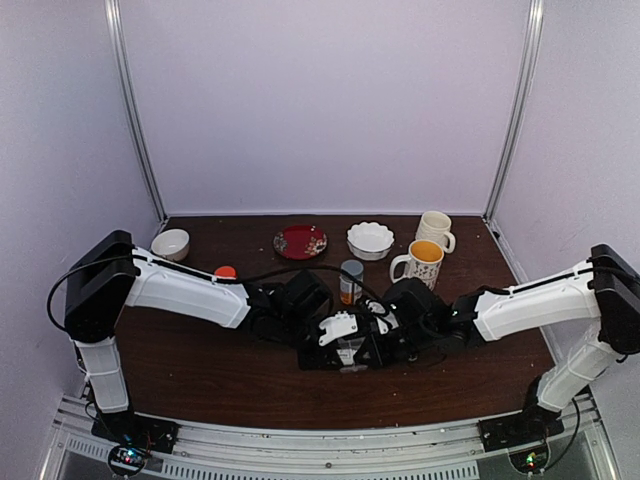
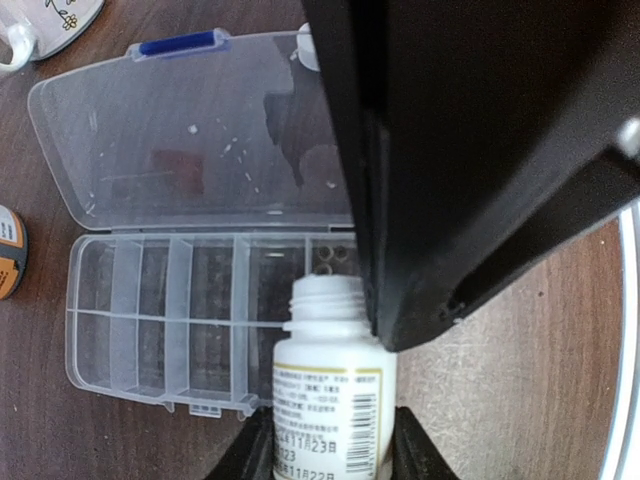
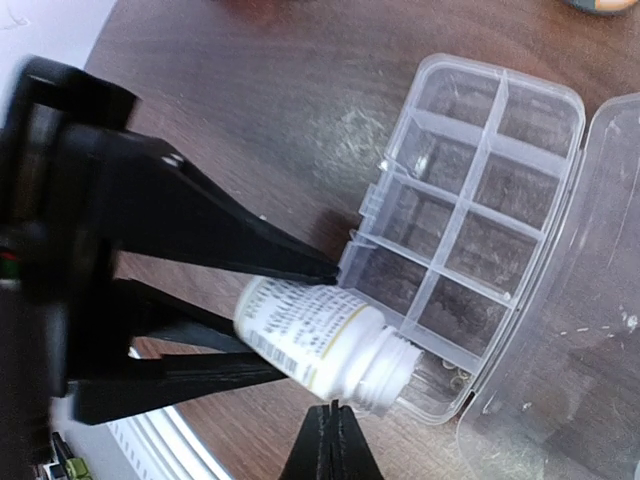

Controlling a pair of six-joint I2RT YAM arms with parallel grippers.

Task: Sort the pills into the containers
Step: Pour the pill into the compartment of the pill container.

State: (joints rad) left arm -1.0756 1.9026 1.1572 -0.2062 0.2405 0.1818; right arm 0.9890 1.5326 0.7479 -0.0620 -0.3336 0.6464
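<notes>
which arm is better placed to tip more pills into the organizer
Left. The left gripper clamps the uncapped white bottle, its mouth at an end compartment of the organizer where a few pills lie. The right gripper is shut on nothing, just beside the bottle's neck.

**Pill box mostly out of sight**

Seen from above, the left arm and right arm cover most of the organizer box by the near edge of the table. From the left wrist, the white bottle runs off the bottom and the pills are too tiny to count.
</notes>
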